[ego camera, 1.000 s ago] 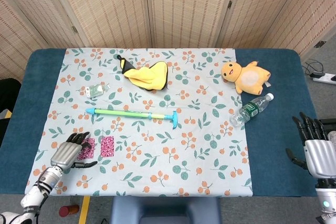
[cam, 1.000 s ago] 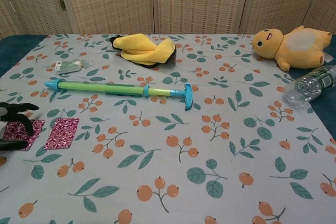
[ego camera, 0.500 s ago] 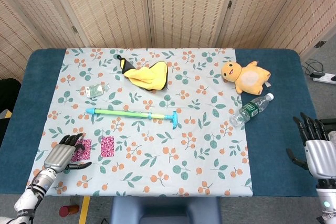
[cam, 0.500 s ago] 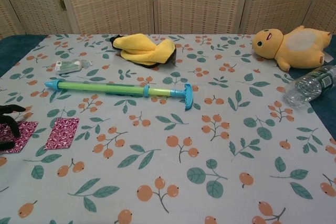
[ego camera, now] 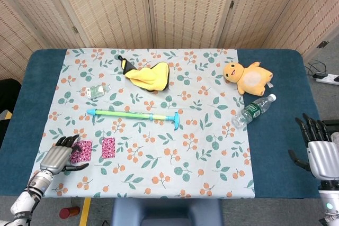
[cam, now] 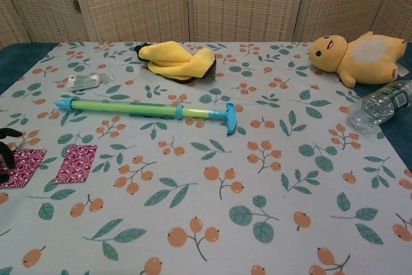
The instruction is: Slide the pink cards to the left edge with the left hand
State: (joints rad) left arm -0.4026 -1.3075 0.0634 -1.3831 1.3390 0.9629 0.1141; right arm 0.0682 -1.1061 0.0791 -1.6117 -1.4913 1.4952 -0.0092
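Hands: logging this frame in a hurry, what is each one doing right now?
Left hand: open, holding nothing, fingertips at the left pink card.
Right hand: open, fingers spread, holding nothing.

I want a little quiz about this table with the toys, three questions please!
1. True or false: the water bottle is standing upright.
2. Which hand is beside the pink cards: A) left hand B) right hand?
3. Fill in: the yellow plush toy lies near the table's ____ side.

Key: 1 false, it lies on its side. 2 A. 3 right.
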